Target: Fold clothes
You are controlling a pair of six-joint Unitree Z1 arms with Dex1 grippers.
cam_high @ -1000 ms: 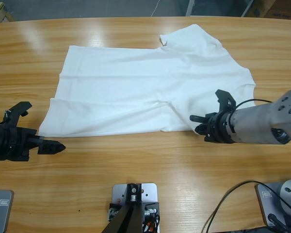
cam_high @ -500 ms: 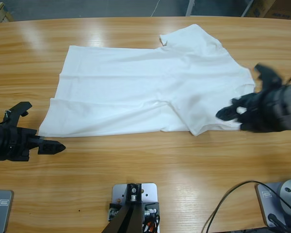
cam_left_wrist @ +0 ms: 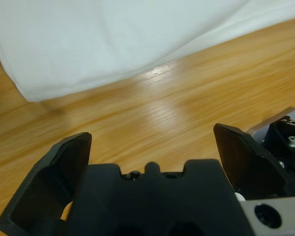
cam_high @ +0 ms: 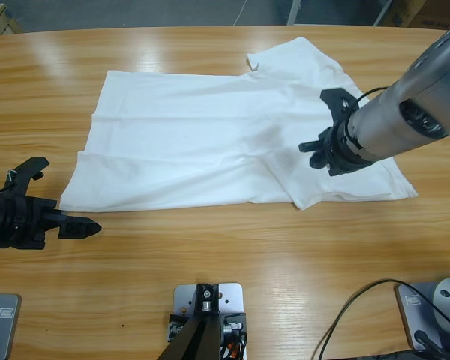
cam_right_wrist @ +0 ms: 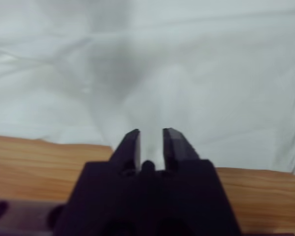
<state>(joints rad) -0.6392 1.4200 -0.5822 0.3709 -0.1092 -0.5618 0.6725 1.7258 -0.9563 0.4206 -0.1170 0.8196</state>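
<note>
The white T-shirt [cam_high: 210, 135] lies spread flat across the far half of the wooden table [cam_high: 232, 247], with one sleeve at the top right. My right gripper [cam_high: 315, 146] hangs over the shirt's right part. In the right wrist view its jaws [cam_right_wrist: 151, 132] hang close together above the white cloth [cam_right_wrist: 211, 73]. My left gripper [cam_high: 69, 226] hovers over bare wood just off the shirt's lower left corner. It is wide open with nothing in it [cam_left_wrist: 150, 140], and the shirt's hem [cam_left_wrist: 113, 39] lies beyond it.
The shirt's lower right corner [cam_high: 405, 193] lies near the table's right side. Bare wood runs along the whole front of the table, below the shirt.
My right gripper swung right off the front edge of the shirt, then up and left over it. The shirt's lower right part now lies spread further right. The left arm stayed still.
</note>
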